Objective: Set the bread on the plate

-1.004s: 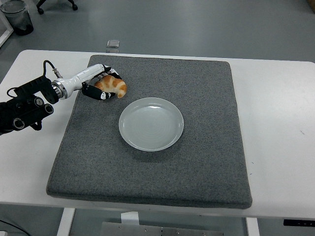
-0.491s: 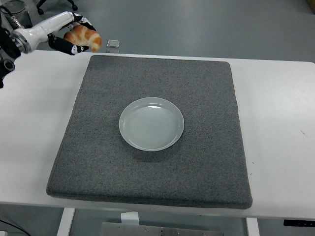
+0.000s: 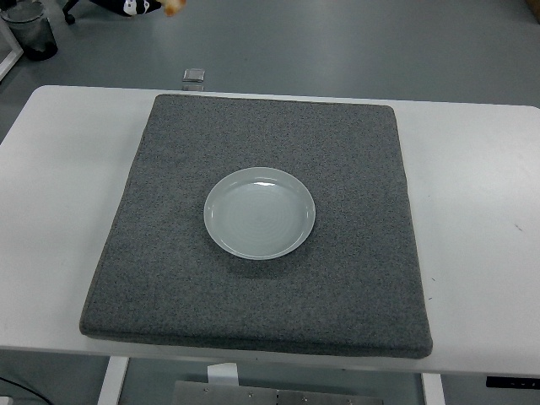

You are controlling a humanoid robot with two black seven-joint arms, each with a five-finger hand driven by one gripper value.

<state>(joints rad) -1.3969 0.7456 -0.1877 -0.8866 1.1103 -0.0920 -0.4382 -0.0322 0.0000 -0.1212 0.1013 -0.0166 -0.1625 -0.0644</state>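
The fingers of the left hand are barely in view at the top edge, far beyond the plate, and seem wrapped around the bread, though too little shows to be sure. A moment ago hand and bread hovered just past the far left corner of the grey mat; now they have risen nearly out of sight. The plate stays empty at the mat's centre, so the placing is not yet done.
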